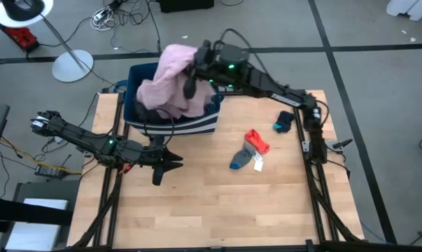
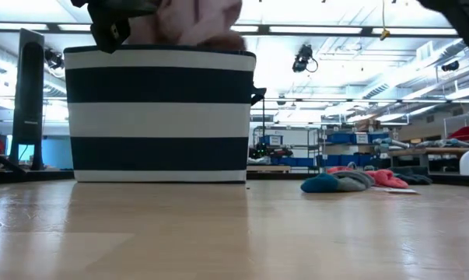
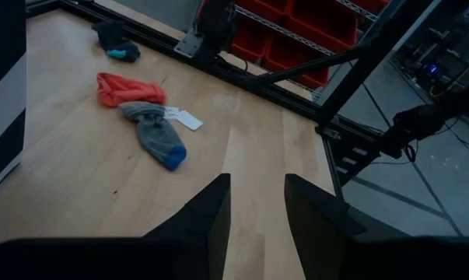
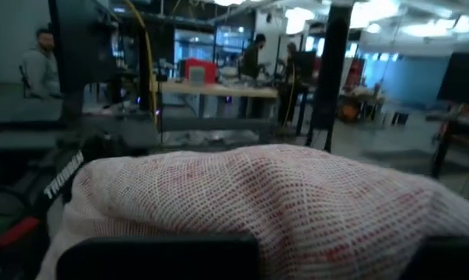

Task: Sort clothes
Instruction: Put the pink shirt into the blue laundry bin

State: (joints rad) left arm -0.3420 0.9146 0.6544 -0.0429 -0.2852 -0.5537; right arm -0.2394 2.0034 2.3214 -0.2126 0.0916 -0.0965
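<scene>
A pink garment (image 1: 170, 82) hangs bunched over the dark blue striped bin (image 1: 197, 124) at the table's far side; its lower part reaches into the bin. My right gripper (image 1: 191, 75) is shut on it above the bin. The garment fills the lower half of the right wrist view (image 4: 257, 202) and shows over the bin's rim in the low view (image 2: 191, 23). Three socks lie flat on the table: red-orange (image 1: 257, 141), grey with a blue toe (image 1: 241, 159), and dark with teal (image 1: 284, 122). My left gripper (image 1: 167, 165) is open and empty, well above the table near the bin's front. My right gripper holds the pink garment near its top (image 1: 183, 70), coming from the table's right, above the bin. The cloth drapes over the fingers and hides the place of contact. The garment hangs slack below the gripper, bunched in several folds, its lower part (image 1: 162, 105) inside the bin.
The bin stands at the table's far left-centre. The socks also show in the left wrist view (image 3: 152, 132) and in the low view (image 2: 351, 180). Bare wood lies in front of the bin and along the near edge (image 1: 217, 217). People stand in the room beyond (image 4: 40, 54).
</scene>
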